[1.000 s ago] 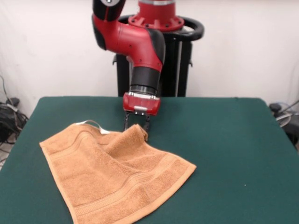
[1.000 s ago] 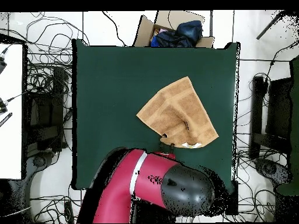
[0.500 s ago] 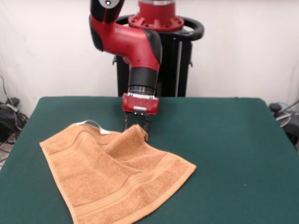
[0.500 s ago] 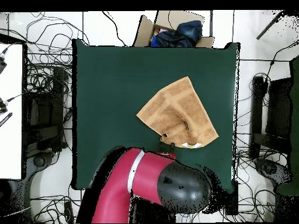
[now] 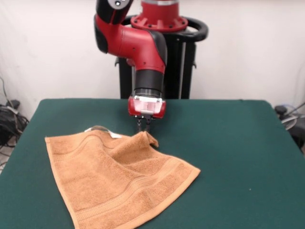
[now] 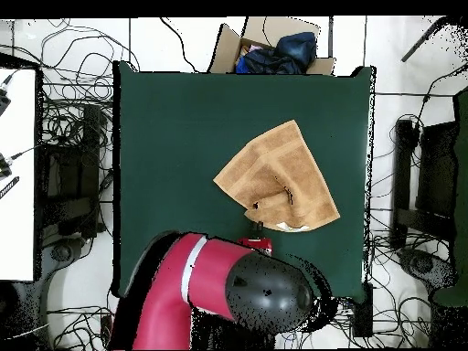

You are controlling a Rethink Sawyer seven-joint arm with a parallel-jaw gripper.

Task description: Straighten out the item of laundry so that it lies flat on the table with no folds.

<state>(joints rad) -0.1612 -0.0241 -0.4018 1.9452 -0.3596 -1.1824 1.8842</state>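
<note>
So in the front view the red and black arm (image 5: 138, 45) comes down to the gripper (image 5: 144, 125), whose two dark fingers look drawn close together, pinching the raised corner of the orange-tan towel (image 5: 114, 179) right at their tips. That corner stands up in a little peak, with a crease running down from it into the cloth, so the towel isn't flat there. The rest of it is spread on the dark green table (image 5: 228, 157), sitting in the left half of the picture and reaching down to the bottom edge, turned at an angle so its corners point outward like a diamond. You can see the woven border bands along the lower right side and the upper left side, and the small white loop tag (image 5: 102, 130) pokes out at the top edge, just left of the pinched corner. From the overhead view the towel (image 6: 274, 174) lies right of the table's (image 6: 183, 119) centre and about midway down the table. The arm's big red body and black round joint (image 6: 228, 288) cover the lower part, but the gripper itself shows at the towel's lower edge. Above the table there's a cardboard box (image 6: 270, 46) with dark blue stuff in it, and cables (image 6: 78, 128) are tangled on the floor around.
</note>
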